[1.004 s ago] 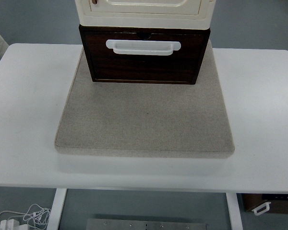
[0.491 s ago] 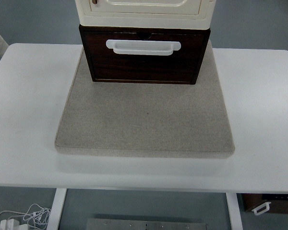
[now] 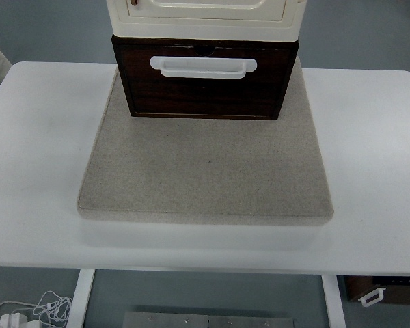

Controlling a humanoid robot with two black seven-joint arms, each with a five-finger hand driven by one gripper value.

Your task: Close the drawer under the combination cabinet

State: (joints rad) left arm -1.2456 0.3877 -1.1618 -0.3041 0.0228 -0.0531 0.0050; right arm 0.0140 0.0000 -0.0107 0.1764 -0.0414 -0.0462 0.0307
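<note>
Sitting at the far middle of the white surface (image 3: pixel 41 137), the combination cabinet (image 3: pixel 205 17) is resting on a grey felt mat (image 3: pixel 205 171) that is covering the surface's centre. The cabinet's cream upper part is running out of the picture at the top, and under it the dark brown drawer (image 3: pixel 205 85) is facing the near edge. The drawer's front is standing a little proud of the cream part above, with a narrow strip of its top edge showing, so it is looking slightly pulled out rather than flush. A white bar handle (image 3: pixel 203 67) is lying across the upper part of the drawer front.

Neither hand is showing anywhere over the surface, so how far open the fingers are, and whether they are holding anything, cannot be told. Nothing is touching the drawer or its handle.

Compared with the picture from half a second ago, the cabinet, drawer and mat are appearing in almost the same place, shifted only very slightly in the view.

Below the near edge, white cables (image 3: pixel 27 311) are lying on the floor at the left, and a brown box with a white handle (image 3: pixel 383 290) is sitting at the right.
</note>
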